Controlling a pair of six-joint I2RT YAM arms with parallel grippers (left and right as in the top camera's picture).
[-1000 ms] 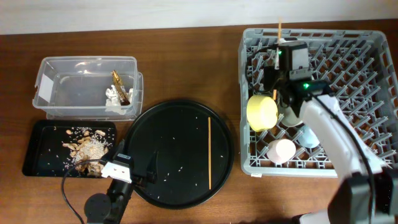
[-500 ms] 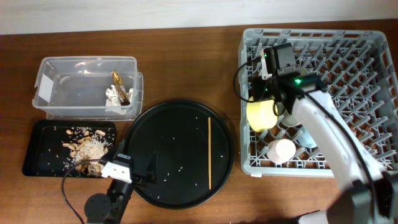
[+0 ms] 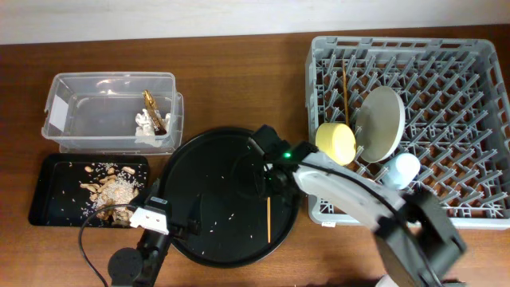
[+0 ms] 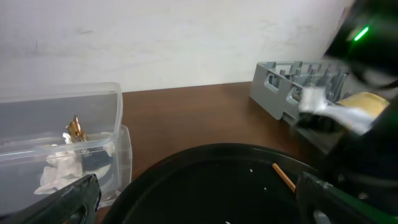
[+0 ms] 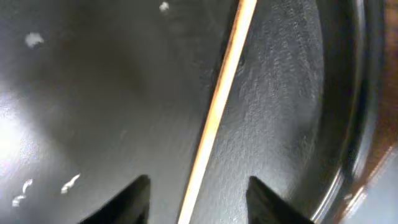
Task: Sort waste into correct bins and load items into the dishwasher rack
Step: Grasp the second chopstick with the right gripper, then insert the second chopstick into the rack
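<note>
One wooden chopstick (image 3: 268,217) lies on the round black tray (image 3: 215,231). My right gripper (image 3: 260,171) hangs low over its far end, open. In the right wrist view the chopstick (image 5: 219,109) runs between the two fingers of the right gripper (image 5: 202,202), untouched. A second chopstick (image 3: 344,86) stands in the grey dishwasher rack (image 3: 470,56), with the grey plate (image 3: 378,123), yellow bowl (image 3: 335,142) and light-blue cup (image 3: 402,169). The pink cup is hidden under my arm. My left gripper (image 4: 199,202) is open and empty at the tray's near-left rim (image 3: 177,226).
The clear tub (image 3: 80,112) at the left holds white tissue (image 3: 146,121) and the gold wrapper (image 3: 154,110). The shallow black tray (image 3: 48,199) in front of it holds beige scraps (image 3: 110,190). White crumbs dot the round tray. A cable runs beside the left arm.
My right arm has swung from the rack's back left over to the round black tray, above the lying chopstick. A chopstick now stands in the rack. The left arm has not moved.
</note>
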